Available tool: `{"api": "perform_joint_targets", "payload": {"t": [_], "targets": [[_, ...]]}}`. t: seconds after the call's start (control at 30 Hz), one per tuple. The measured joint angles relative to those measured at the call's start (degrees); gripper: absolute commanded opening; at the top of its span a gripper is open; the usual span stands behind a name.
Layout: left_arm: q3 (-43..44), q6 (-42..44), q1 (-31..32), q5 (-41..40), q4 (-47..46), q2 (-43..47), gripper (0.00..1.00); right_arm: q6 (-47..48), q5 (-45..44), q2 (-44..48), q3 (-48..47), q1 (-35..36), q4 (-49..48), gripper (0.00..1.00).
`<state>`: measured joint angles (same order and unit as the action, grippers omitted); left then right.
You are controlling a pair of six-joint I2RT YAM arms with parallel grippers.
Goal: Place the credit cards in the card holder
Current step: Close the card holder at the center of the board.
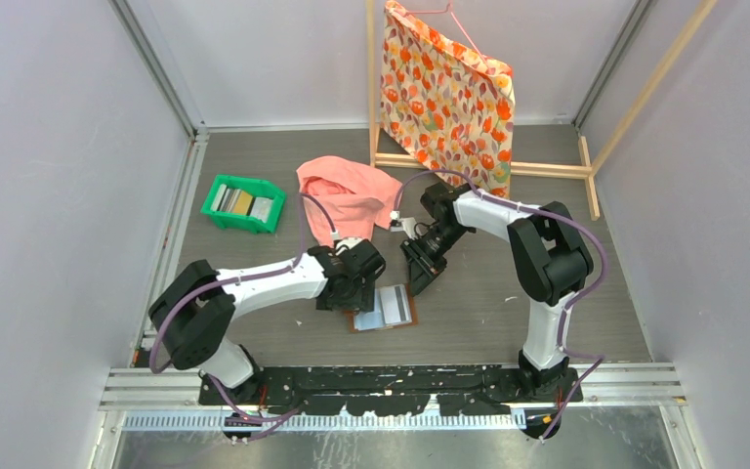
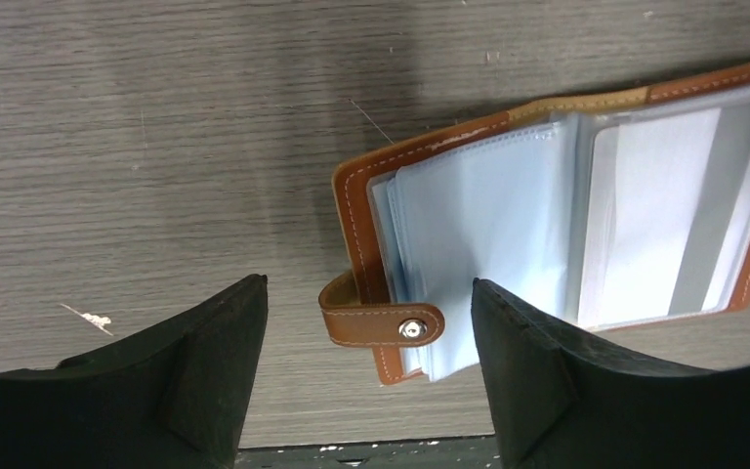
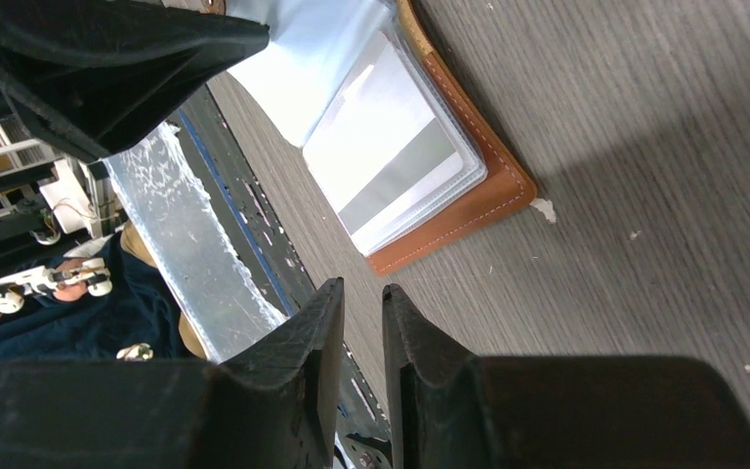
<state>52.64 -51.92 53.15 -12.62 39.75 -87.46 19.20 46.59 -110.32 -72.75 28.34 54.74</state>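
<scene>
Card holder [image 1: 384,309]: lies open on the surface [image 1: 488,313], pockets up, in front of the arm bases and between the two arms. Brown leather outside, pale clear sleeves inside. One pale card [image 3: 400,166] with a grey stripe sits in the sleeve on the open right-hand page.

Left arm [image 1: 264,278]: reaches in over the holder's left edge. The left jaws stand wide apart and hold nothing. In the wrist view the snap tab [image 2: 381,322] lies between the two fingers [image 2: 215,362]; I cannot tell whether either finger touches it.

Right arm [image 1: 537,244]: its head hangs just beyond the holder's far right corner. The right jaws are nearly together, with a narrow gap between the fingers [image 3: 293,342] and nothing in it. The holder lies ahead of them, apart.

Credit cards [image 1: 239,201]: several stand in a green tray [image 1: 217,217] at the far left of the surface, well apart from the holder.

Other items: a pink cloth [image 1: 349,195] lies crumpled beside the tray, behind the arm heads. A floral cloth [image 1: 446,93] hangs from a wooden frame [image 1: 547,168] at the back.
</scene>
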Motion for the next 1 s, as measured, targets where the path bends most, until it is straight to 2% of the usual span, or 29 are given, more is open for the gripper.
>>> {"api": "perform_joint_targets", "payload": {"t": [0.1, 0.43, 0.57, 0.87, 1.0], "targets": [[0.48, -0.37, 0.00, -0.96, 0.00, -1.40, 0.62, 0.00, 0.00, 0.00, 0.00, 0.00, 0.13, 0.27], [-0.04, -0.37, 0.00, -3.87, 2.10, 1.77, 0.59, 0.02, 0.00, 0.00, 0.00, 0.00, 0.24, 0.27], [-0.07, -0.17, 0.00, -4.44, 2.82, 3.56, 0.55, 0.02, 0.00, 0.00, 0.00, 0.00, 0.26, 0.27], [-1.16, 0.07, 0.00, -4.33, 3.45, 3.65, 0.32, 0.02, 0.00, 0.00, 0.00, 0.00, 0.39, 0.27], [-1.16, 0.33, 0.00, -4.31, 3.63, 3.67, 0.17, 0.04, 0.00, 0.00, -0.02, 0.00, 0.42, 0.27]]}}
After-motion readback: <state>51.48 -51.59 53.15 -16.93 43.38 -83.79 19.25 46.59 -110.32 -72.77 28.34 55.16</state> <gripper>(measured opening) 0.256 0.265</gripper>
